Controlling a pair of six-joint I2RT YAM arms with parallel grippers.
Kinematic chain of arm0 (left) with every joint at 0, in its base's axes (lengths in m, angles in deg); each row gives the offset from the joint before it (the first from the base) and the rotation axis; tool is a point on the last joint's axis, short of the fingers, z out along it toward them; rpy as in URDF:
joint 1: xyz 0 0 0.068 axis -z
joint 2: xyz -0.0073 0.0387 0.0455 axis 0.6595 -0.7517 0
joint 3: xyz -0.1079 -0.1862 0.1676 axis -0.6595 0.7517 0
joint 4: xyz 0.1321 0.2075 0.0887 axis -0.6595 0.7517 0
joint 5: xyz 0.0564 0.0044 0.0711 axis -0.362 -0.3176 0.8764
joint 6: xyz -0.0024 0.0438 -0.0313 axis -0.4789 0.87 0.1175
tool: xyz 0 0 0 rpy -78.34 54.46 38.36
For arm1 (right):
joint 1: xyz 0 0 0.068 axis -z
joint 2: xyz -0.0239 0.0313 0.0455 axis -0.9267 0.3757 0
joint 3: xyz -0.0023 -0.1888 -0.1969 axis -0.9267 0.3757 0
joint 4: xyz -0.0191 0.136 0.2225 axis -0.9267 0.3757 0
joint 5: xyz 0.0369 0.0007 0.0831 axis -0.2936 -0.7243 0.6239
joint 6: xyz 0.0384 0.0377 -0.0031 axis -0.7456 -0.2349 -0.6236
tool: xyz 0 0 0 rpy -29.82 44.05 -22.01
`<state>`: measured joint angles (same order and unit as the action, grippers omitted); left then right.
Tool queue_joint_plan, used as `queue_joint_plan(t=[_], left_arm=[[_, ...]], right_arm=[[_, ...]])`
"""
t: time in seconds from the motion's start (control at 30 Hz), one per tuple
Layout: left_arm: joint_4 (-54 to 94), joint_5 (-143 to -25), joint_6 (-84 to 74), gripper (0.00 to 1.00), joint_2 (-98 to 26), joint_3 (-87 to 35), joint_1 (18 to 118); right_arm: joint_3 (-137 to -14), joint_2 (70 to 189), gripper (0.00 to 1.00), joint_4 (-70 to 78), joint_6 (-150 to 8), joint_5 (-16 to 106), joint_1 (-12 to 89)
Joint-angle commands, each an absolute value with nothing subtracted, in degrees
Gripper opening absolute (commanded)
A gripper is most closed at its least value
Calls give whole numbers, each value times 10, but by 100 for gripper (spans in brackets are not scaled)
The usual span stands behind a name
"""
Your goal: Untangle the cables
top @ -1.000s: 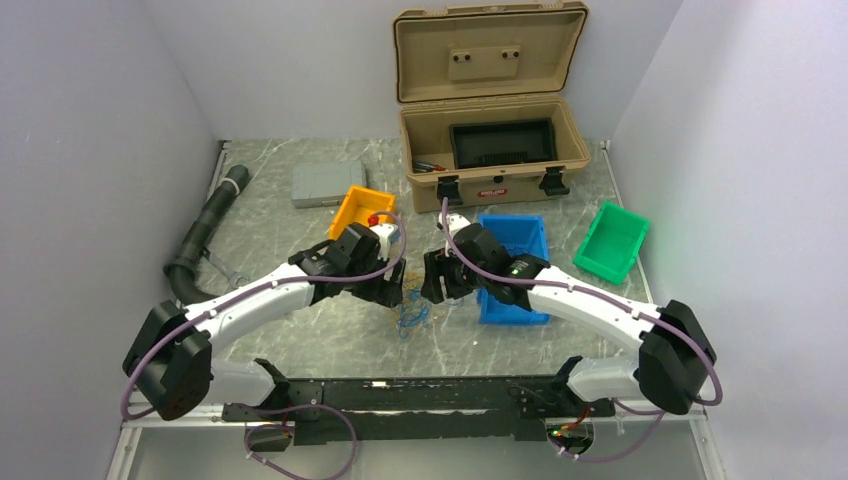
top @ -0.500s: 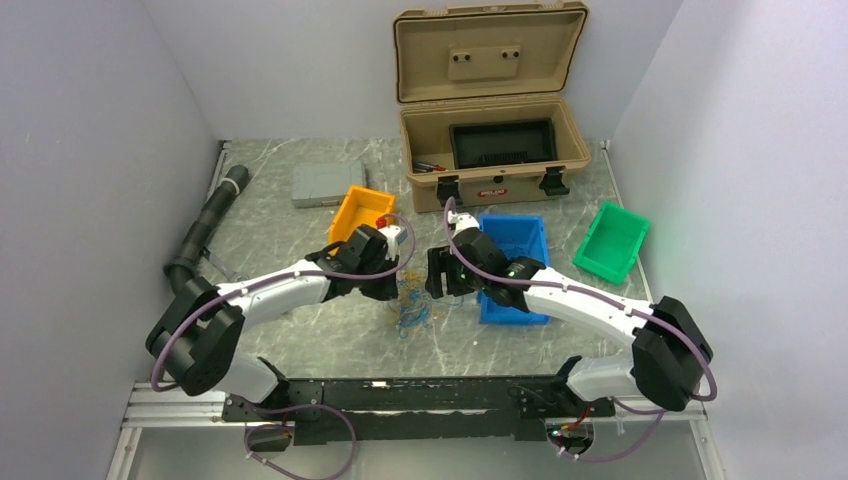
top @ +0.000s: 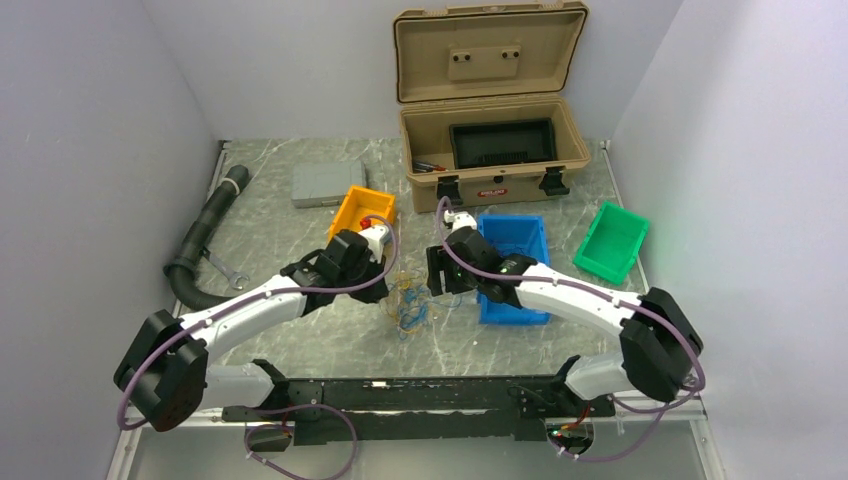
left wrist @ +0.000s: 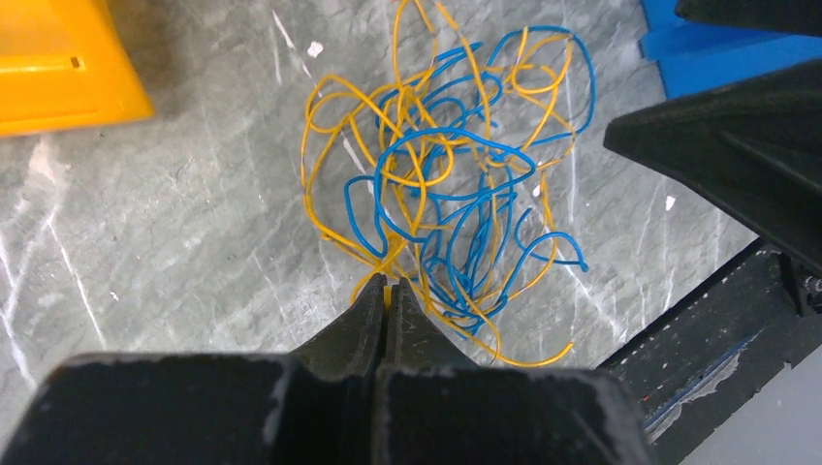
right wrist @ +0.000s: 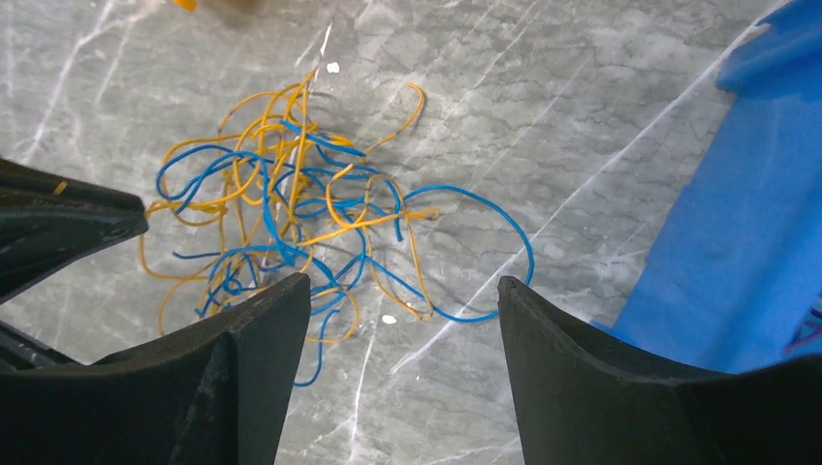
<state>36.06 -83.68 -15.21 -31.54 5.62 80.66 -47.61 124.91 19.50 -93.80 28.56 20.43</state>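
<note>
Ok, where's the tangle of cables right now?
In the top view the cables lie mid-table between the left gripper, shut on one edge, and the open right gripper, with the blue bin just right of them.

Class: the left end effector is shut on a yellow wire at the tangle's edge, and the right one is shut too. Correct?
No. The right end effector is open wide over the wires, as the right wrist view shows. The rest holds: the left end effector is shut on a yellow one.
</note>
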Motion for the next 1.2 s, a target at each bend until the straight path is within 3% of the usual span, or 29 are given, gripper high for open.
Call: queue_joint_plan(t=[0.0,0.4,0.47,0.53,0.57,1.17], left_arm=[[349,-844,-144,0,-300,68,803],[348,-854,-142,0,-301,71,791],[350,-859,-143,0,-301,69,785],[353,-863,-142,0,-299,66,780],[355,-864,-142,0,-297,64,778],[382,-866,-148,0,-222,74,775]], right_arm=[[-516,1288,72,174,-923,293,205],[-505,1399,68,40,-851,343,204],[-500,1402,50,4,-827,380,204],[-509,1404,13,2,-811,399,204],[-520,1404,0,16,-810,392,204],[-626,1158,0,230,-847,121,218]])
